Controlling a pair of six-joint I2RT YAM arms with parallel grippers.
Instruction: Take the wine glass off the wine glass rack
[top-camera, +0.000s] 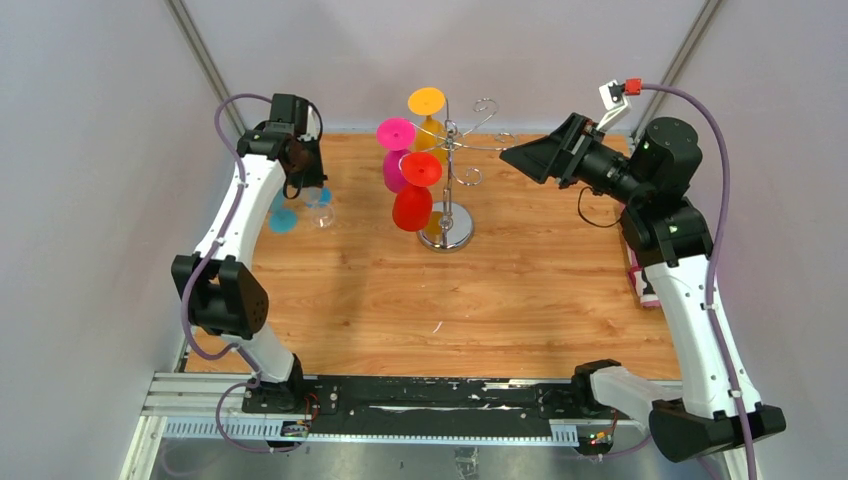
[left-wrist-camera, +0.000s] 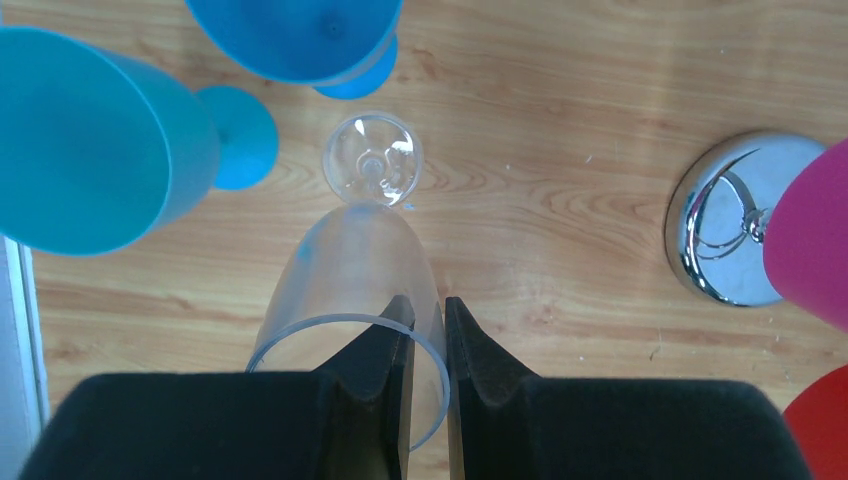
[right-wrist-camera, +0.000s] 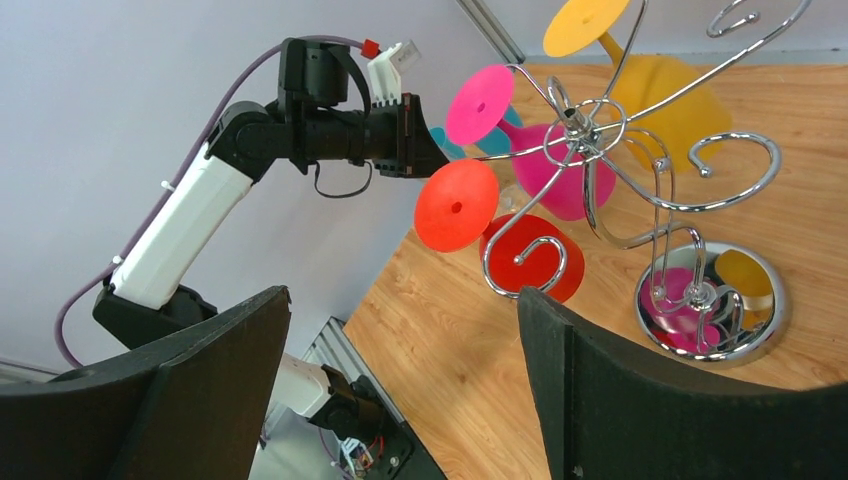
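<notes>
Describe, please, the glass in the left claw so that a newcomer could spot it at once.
Find the chrome rack at the table's far middle, then look left to the left arm. There, beside two blue glasses, is the clear glass, its rim pinched by the left claw; it alone has no colour.

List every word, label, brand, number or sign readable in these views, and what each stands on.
No text can be read in any view.
The wine glass rack, the red glass and the clear wine glass in the left end effector show no marks.
The pink and white thing is too small to tell.
</notes>
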